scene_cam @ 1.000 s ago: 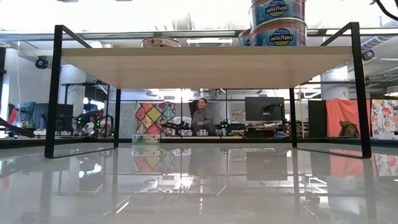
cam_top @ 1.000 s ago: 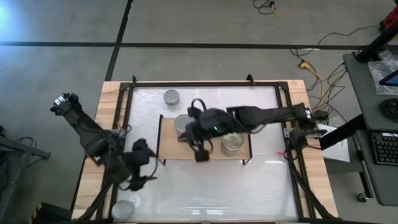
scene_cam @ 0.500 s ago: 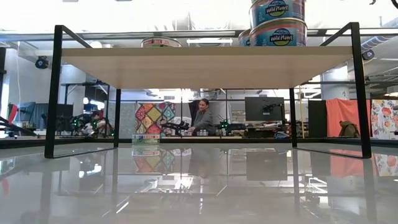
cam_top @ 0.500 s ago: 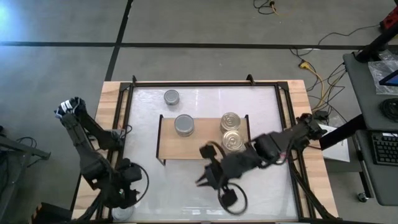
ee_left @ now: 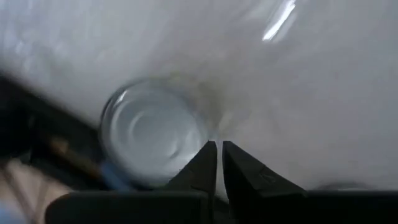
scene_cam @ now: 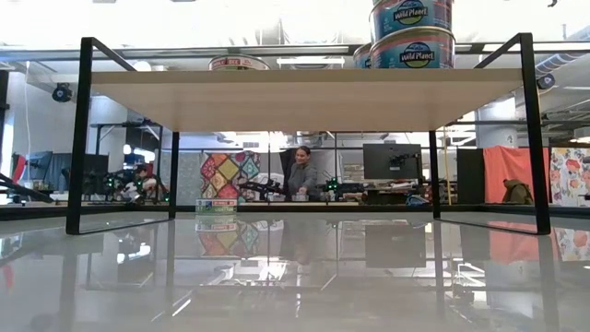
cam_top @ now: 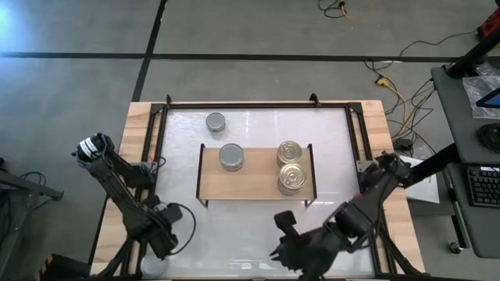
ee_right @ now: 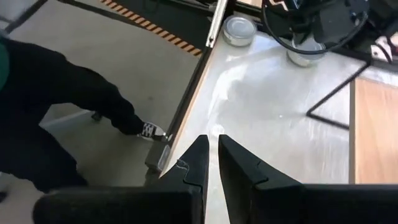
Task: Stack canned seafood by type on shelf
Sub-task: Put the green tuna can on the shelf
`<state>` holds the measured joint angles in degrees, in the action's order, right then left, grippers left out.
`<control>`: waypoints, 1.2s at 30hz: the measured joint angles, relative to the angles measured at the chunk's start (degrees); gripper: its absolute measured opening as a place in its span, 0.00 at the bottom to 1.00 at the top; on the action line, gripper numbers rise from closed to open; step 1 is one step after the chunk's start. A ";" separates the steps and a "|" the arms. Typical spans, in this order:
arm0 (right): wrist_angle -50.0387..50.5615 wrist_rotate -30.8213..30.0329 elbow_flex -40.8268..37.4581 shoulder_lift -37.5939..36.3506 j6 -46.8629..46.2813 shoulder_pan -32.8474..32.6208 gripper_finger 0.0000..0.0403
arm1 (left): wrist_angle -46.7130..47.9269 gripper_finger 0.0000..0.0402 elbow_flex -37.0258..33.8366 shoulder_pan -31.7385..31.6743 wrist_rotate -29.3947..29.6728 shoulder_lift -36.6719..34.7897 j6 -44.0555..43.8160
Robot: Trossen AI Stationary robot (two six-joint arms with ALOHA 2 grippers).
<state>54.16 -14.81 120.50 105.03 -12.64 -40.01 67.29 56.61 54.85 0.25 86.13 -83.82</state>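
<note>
Shelf (cam_top: 254, 181): low light-wood board on thin black legs, standing at the middle of the white worktop (cam_top: 328, 140). In the low view its board (scene_cam: 304, 97) spans the frame.

Gold-topped tins: two gold ribbed tops on the shelf's right end, one (cam_top: 290, 151) toward the far edge, the other (cam_top: 292, 179) just beside it toward the near edge. In the low view this end shows a stack of two "Wild Planet" tins (scene_cam: 412, 32), one upon the other, with another tin partly hidden behind.

Silver-topped tins: one (cam_top: 231, 156) on the shelf's left part, seen in the low view as a low tin (scene_cam: 239, 63). One (cam_top: 216, 122) on the worktop beyond the shelf, apart from it. One (cam_top: 153, 265) at the near left corner of the worktop, partly under the left arm; in the left wrist view it is a blurred pale round top (ee_left: 155, 134).

Left pincer (ee_left: 219, 163): low over the near left corner, fingers together, tips at the edge of the corner tin, holding nothing.

Right pincer (ee_right: 211, 163): near the worktop's near edge, right of centre, fingers together, empty. In the high view it appears at (cam_top: 283, 234).

Background: a person (scene_cam: 300, 173) in the room behind, seen under the shelf; a dark-clad leg and a shoe (ee_right: 149, 130) on the floor in the right wrist view.
</note>
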 joint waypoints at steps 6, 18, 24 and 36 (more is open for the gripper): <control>-0.03 -5.21 -1.79 0.10 -6.13 -4.24 0.07 | -1.29 0.00 -7.53 0.11 -4.99 -0.13 -5.79; -0.90 -7.97 -2.18 1.14 -13.34 -6.88 0.07 | -9.19 0.00 -3.49 0.31 -1.30 2.30 -5.39; -1.08 -9.27 -2.30 1.89 -11.20 -6.44 0.07 | -24.45 0.00 3.97 0.24 16.28 3.85 12.73; -4.13 -9.84 -4.45 1.95 -11.53 -6.12 0.07 | -4.00 0.00 19.86 3.54 20.52 7.02 10.97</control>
<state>50.03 -24.65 116.04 106.98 -24.17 -46.13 63.29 76.46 58.39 20.78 93.15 -72.85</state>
